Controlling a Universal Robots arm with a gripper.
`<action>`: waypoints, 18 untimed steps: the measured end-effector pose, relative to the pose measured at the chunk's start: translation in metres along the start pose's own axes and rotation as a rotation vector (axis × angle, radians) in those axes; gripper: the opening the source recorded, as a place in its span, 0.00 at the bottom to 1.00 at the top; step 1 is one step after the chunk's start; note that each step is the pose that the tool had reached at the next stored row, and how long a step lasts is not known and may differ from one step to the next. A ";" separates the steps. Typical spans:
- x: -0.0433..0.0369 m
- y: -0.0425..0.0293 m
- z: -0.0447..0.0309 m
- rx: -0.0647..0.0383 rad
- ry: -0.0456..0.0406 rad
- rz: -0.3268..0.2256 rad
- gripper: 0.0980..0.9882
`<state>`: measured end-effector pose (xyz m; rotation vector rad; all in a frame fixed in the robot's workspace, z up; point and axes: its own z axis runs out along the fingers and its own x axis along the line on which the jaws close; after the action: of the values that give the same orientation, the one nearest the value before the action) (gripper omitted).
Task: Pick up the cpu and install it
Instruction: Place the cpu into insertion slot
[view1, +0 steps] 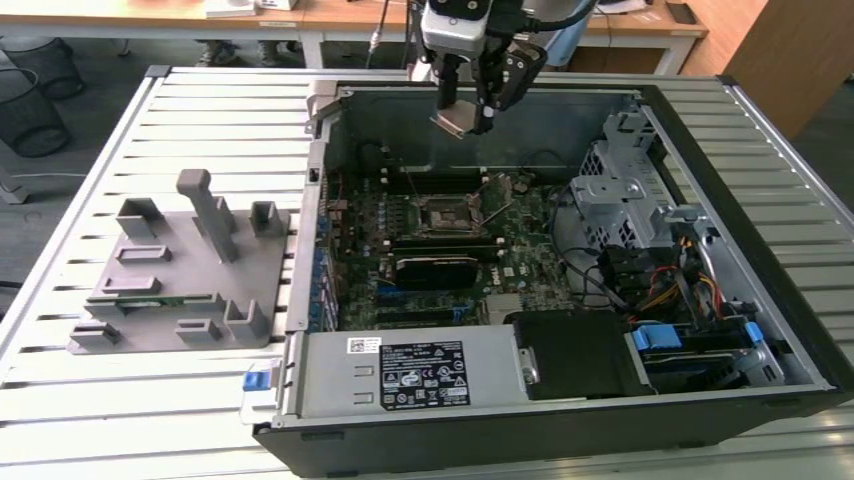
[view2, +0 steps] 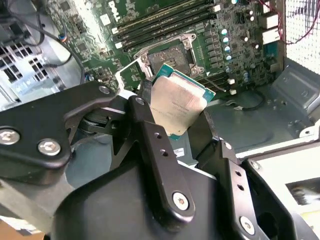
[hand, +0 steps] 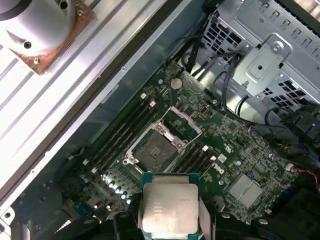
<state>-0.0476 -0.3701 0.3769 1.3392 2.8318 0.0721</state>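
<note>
My gripper (view1: 470, 112) hangs over the far part of the open computer case (view1: 747, 330), shut on the cpu (view1: 451, 122), a small square chip with a silver-grey top. In both wrist views the cpu (view2: 177, 105) (hand: 167, 210) sits between my black fingers (view2: 150, 137), held by two opposite edges. Below it on the green motherboard (view1: 534, 240) lies the dark square socket (view1: 443, 212) (view2: 170, 55) (hand: 155, 150) with a metal rim. The cpu is well above the socket and apart from it.
A grey plastic fixture (view1: 187, 270) stands on the slatted table at the exterior view's left, with a thin green stick (view1: 134, 290) in it. Inside the case are a metal drive cage (view1: 621, 180), cables and a power supply (view1: 414, 375). A round metal part (hand: 45, 30) rests outside the case wall.
</note>
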 end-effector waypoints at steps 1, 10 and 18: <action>0.0000 0.0000 0.0003 0.000 -0.0009 0.014 0.49; 0.0000 -0.0001 0.0023 0.000 -0.0097 0.164 0.49; 0.0000 -0.0002 0.0051 -0.001 -0.0169 0.302 0.49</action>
<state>-0.0476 -0.3700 0.3718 1.7458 2.5906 0.0635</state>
